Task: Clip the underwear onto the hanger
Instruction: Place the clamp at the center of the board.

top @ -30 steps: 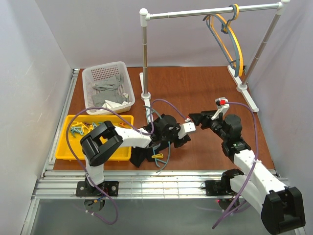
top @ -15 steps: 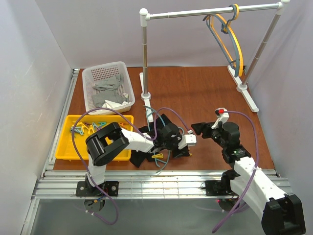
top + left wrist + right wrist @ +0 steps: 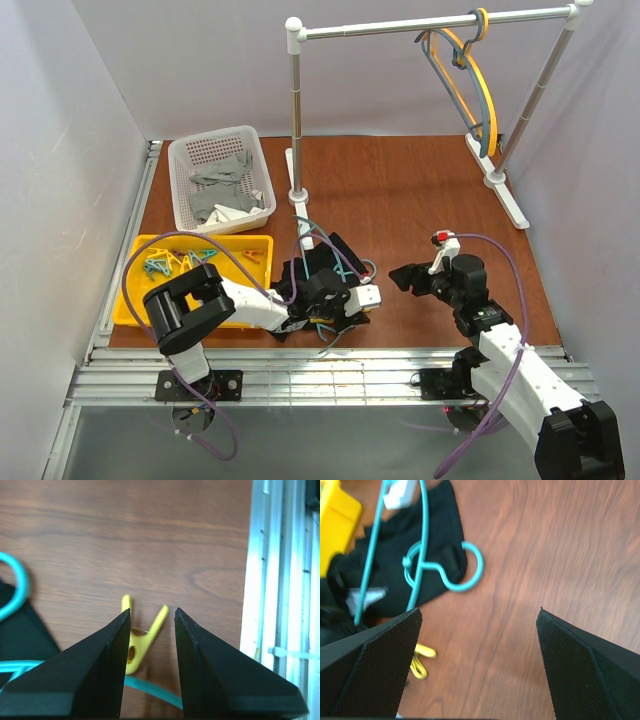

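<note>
Here, left gripper (image 3: 151,612) narrowly parted over yellow clip (image 3: 138,647), teal hanger (image 3: 150,688) just beside, right gripper (image 3: 479,612) wide, empty.

Two white-and-black arms are trailing purple cables along the near edge of the bench.
The left arm (image 3: 255,300) and right arm (image 3: 510,365) are each showing smooth white link shells alternating with chunky black joint housings, and each is rising from a dark base plate (image 3: 190,385). A thin purple cable (image 3: 135,275) is looping along each arm from base to wrist. A small white block (image 3: 366,297) is sticking out at the left wrist, while the right wrist is carrying a white bracket with a red spot (image 3: 441,237). The left pincer (image 3: 151,612) and right pincer (image 3: 477,612) are showing matte black, wedge-shaped fingers (image 3: 100,670) with finely textured inner faces.
</note>
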Available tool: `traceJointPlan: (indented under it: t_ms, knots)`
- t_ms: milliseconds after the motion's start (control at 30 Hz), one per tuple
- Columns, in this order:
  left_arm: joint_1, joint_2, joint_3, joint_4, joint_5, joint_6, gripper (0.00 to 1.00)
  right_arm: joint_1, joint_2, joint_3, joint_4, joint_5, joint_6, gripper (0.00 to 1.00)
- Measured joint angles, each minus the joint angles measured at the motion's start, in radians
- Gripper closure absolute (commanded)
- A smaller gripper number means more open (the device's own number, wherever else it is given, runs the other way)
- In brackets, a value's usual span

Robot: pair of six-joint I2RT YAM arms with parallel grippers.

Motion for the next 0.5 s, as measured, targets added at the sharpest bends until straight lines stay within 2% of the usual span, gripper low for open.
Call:
traceJointPlan:
  t_ms: [167, 367, 400, 500]
  knots:
    - [-0.005, -0.035, -0.051, 0.09, -0.069, -0.015, 0.66, 0.003, 0.017, -0.017, -0.027, -0.066, -0.012, 0.16]
    - [-0.006, -0.119, -0.119, 0.174, -0.204, -0.082, 0.51, 0.101, 0.045, -0.024, -0.015, -0.114, -0.034, 0.16]
    - [-0.005, -0.133, -0.119, 0.182, -0.247, -0.101, 0.45, 0.131, 0.053, -0.024, -0.011, -0.111, -0.04, 0.15]
    - [-0.004, -0.163, -0.115, 0.183, -0.379, -0.174, 0.43, 0.209, 0.09, -0.024, 0.007, -0.095, -0.056, 0.13]
